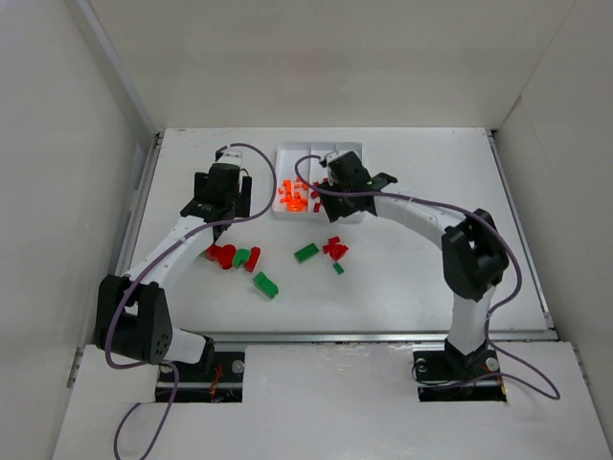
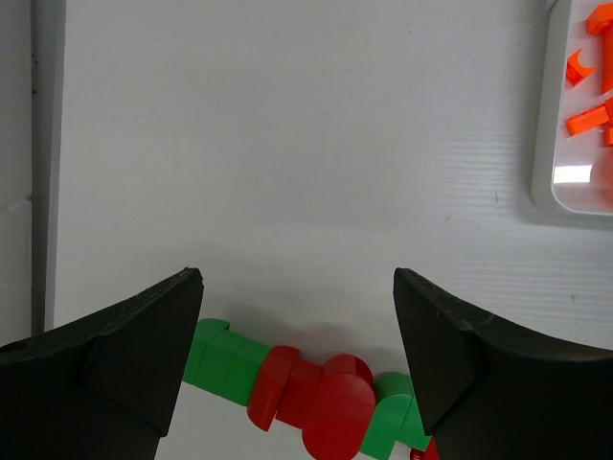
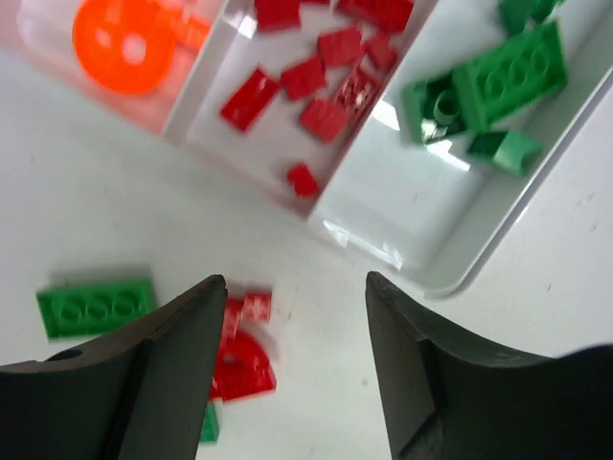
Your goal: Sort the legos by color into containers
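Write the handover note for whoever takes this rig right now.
Left gripper: jaws open, empty, above a red and green cluster.
Right gripper: jaws open, empty, at the tray's near edge, above loose red pieces.
Done: orange bricks in the left compartment, red bricks in the middle, green bricks in the right.
To do: several red and green ones lie on the table; no loose orange seen.

Orange, red and green legos [image 3: 251,98] lie sorted in three white containers [image 3: 375,206], red and green strays [image 3: 96,305] loose beside them.
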{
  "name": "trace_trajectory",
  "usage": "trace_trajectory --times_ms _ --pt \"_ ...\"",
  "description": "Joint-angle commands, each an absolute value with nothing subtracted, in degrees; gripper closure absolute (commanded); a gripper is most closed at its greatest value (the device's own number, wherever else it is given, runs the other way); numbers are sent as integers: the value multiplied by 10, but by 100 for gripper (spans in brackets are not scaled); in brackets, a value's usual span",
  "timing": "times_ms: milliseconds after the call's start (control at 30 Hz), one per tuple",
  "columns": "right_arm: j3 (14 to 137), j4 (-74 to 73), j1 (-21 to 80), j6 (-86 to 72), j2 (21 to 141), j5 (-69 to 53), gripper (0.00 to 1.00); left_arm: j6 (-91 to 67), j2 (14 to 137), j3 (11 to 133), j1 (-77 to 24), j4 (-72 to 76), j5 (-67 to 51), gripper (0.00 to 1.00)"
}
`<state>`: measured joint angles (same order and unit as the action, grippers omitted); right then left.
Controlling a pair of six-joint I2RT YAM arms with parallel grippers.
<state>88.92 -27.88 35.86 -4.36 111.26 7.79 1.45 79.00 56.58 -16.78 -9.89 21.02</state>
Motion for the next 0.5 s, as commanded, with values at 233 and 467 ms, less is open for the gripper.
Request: trace_trajectory --times_ms 233,467 --pt "733 -246 389 -51 999 9 26 87 776 570 -223 -109 121 27" --pt "693 -223 298 -174 954 13 18 222 850 586 -438 -177 66 21"
